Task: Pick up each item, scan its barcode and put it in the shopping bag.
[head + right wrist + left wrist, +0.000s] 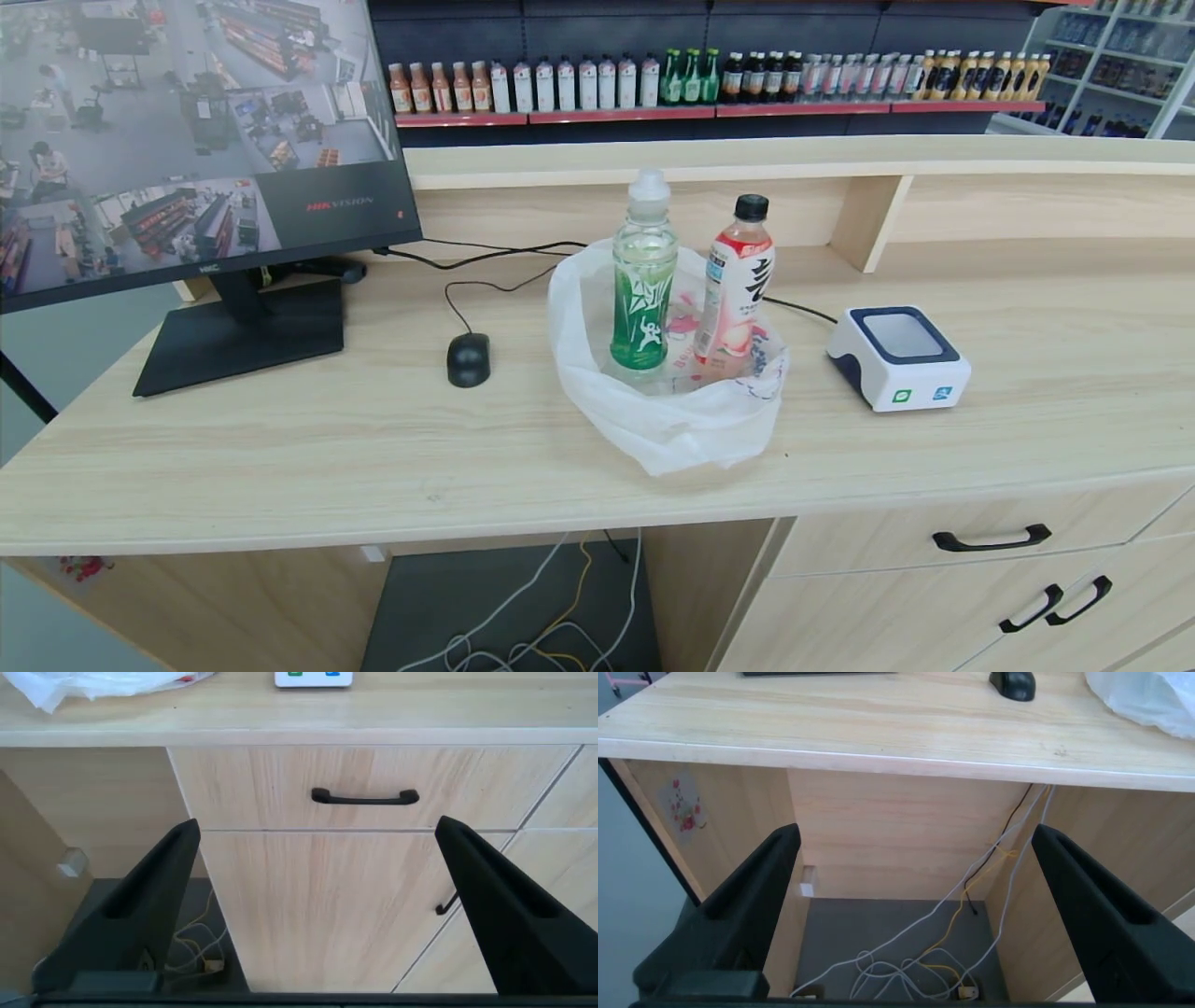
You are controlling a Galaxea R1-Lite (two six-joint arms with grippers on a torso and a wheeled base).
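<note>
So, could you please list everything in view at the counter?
counter: one, light wood, across the view
shopping bag: one, white, mid-counter
green bottle: one, green label, upright in the bag
pink bottle: one, pink, black cap, upright in the bag
scanner: one, white and dark blue, right of the bag
mouse: one, black, left of the bag
monitor: one, black, far left
shelf bottles: many, mixed colours, behind the counter
cables: several, white and yellow, under the counter
left gripper: one, black, fingers apart, facing the under-counter gap
right gripper: one, black, fingers apart, facing a drawer
</note>
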